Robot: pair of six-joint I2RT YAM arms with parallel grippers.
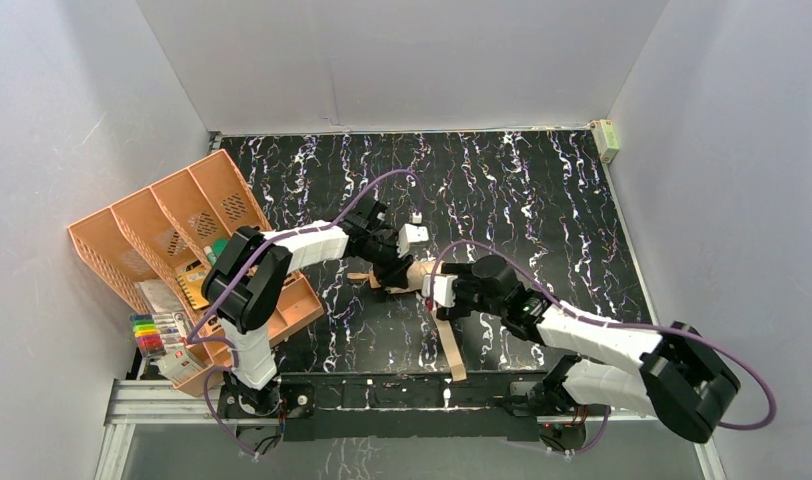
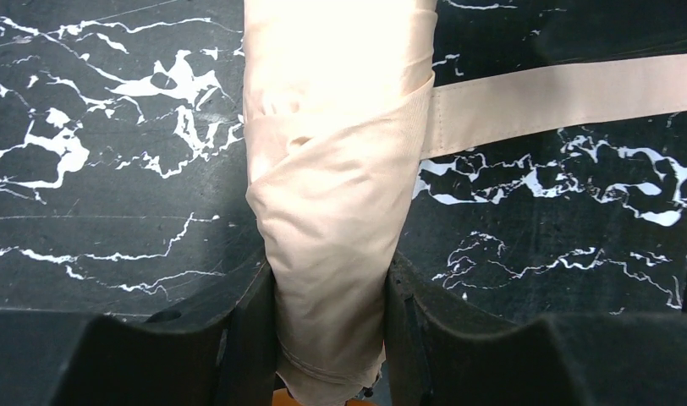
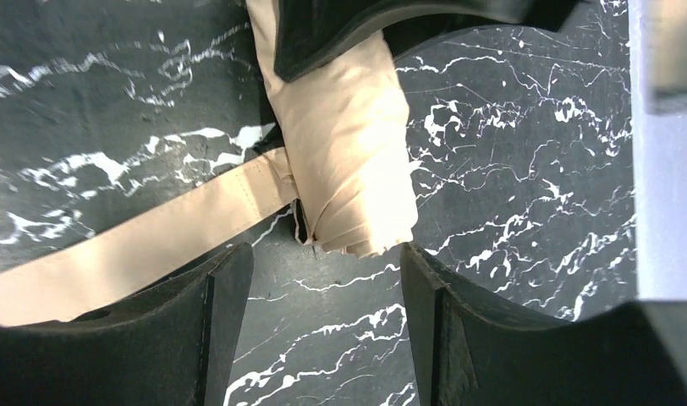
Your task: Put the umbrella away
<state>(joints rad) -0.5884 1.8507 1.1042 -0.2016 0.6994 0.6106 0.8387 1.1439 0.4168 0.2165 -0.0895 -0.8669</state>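
The black marbled table (image 1: 542, 200) lies under both of my pincers. The orange desk organizer (image 1: 157, 235) stands well off to the left of the left pincer (image 2: 330, 313), by the side wall. I judge it the likely home for the umbrella (image 2: 332, 194), though nothing here confirms that.

The umbrella is rolled into a tan bundle that lies on the table and runs straight out ahead of the left pincer. That pincer is clamped on it, with a finger pressed into the cloth on each side. Its other end stops just ahead of the right pincer (image 3: 323, 262), whose jaws stand apart and touch nothing.

The strap (image 2: 560, 97) is loose. It leaves the bundle ahead of the left pincer and runs off to that pincer's right. Seen from the right pincer, it trails away to the left, past the left finger.

I judge the step in hand to be binding the roll. To do it well, I keep the left clamp firm so the bundle cannot turn or unroll. I bring the right pincer onto the strap a little way out from its root and take it flat, not twisted. Then I wind it snug around the cloth, keeping the pull across the roll and never along it.
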